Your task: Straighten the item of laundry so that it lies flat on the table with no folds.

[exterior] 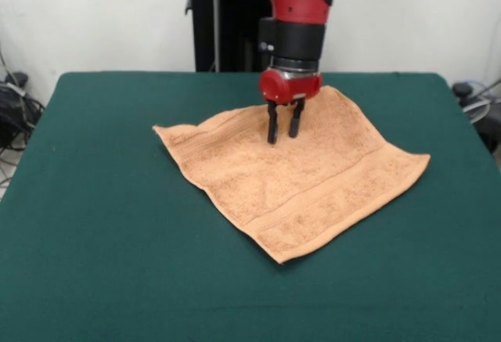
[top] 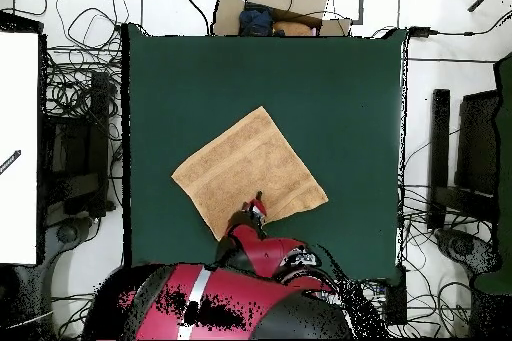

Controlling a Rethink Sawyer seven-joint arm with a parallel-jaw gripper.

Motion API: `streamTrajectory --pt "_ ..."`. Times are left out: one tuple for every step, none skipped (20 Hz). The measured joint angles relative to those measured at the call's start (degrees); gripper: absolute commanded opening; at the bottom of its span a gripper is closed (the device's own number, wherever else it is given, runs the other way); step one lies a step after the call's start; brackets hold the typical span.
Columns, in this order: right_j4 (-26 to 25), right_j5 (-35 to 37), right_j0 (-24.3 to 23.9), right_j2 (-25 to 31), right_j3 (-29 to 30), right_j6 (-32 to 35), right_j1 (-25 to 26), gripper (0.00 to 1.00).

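Red and black robot arm's gripper (exterior: 282, 132) poised over a peach-orange terry-cloth towel (exterior: 301, 178) on a dark green cloth-covered table (exterior: 102, 225).

The roughly square towel lies spread out, turned diamond-wise, near the table's middle, well clear of every edge. The two black fingers (exterior: 272, 127) stand slightly apart, pinching nothing, tips at the towel's far part; whether they touch the cloth is hard to tell. Overhead, the arm hides part of the towel's edge nearest the base.
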Motion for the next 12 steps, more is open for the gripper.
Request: streamTrajectory --pt "-0.2 -1.8 0.0 -0.4 0.4 0.0 0.3 1.00" --pt "-0.3 -3.6 0.1 -0.8 0.8 0.0 0.6 1.00" --pt "-0.3 -4.3 0.1 -0.9 0.8 0.0 0.9 1.00" --pt "-0.3 -4.5 0.2 -1.0 0.8 0.0 0.9 1.00" --pt "-0.4 -4.7 0.3 -1.1 0.8 0.0 1.0 1.00" --pt "-0.3 -4.7 0.3 -1.1 0.8 0.0 1.0 1.00" --pt "-0.3 -4.7 0.4 -1.1 0.8 0.0 1.0 1.00" --pt "-0.3 -4.7 0.5 -1.2 0.8 0.0 1.0 1.00" --pt "-0.3 -4.7 0.5 -1.2 0.8 0.0 1.0 1.00" --pt "-0.3 -4.7 0.5 -1.2 0.8 0.0 1.0 1.00" --pt "-0.3 -4.7 0.6 -1.3 0.8 0.0 1.0 1.00" --pt "-0.3 -4.7 0.6 -1.3 0.8 0.0 1.0 1.00"
